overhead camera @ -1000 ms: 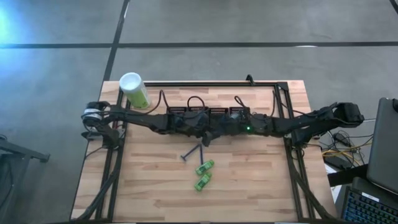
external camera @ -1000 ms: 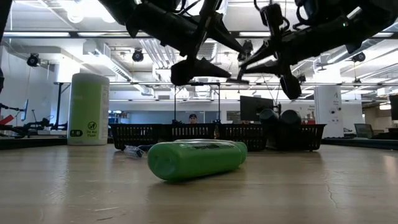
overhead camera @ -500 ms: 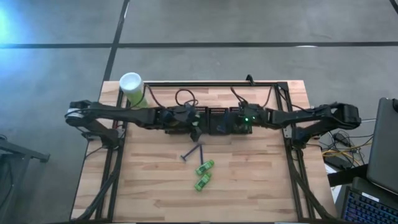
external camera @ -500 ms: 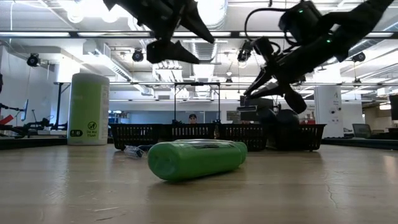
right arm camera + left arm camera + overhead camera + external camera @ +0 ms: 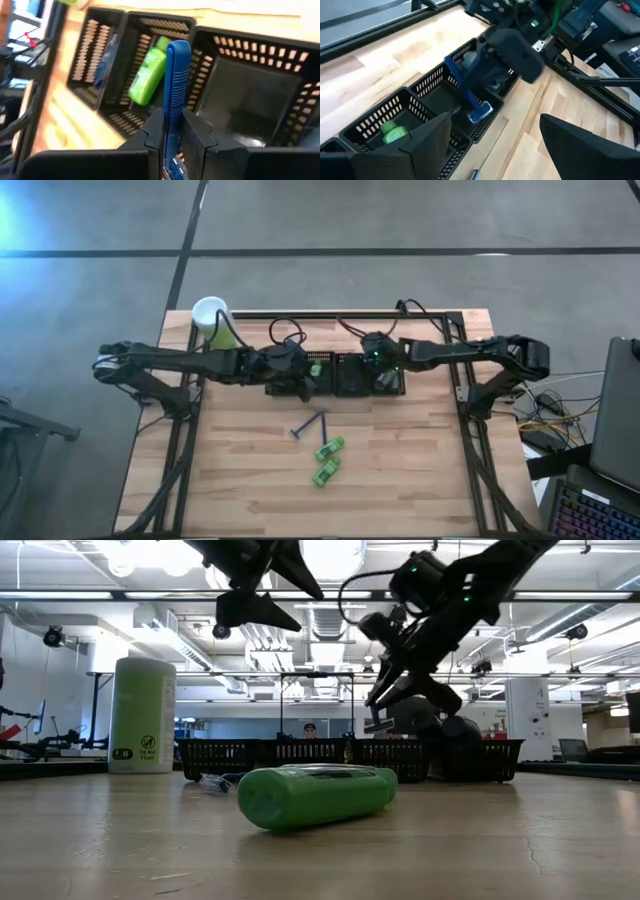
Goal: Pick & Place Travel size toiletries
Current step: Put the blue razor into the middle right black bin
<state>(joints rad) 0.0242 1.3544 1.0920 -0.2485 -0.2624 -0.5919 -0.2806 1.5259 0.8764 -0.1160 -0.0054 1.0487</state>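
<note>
High view: both arms have drawn apart over the black mesh bins since a second ago; on the wooden surface remain two thin blue razors and two green tubes.

Left wrist view: left pincer gapes wide, empty.

Right wrist view: right pincer is clamped on a slim, glossy blue razor above a compartment, ready to drop.

Colours on the pale wood-grain table

Blue razors, bright green tubes, black mesh bins, pale-green white-capped canister, dark arms.
</note>
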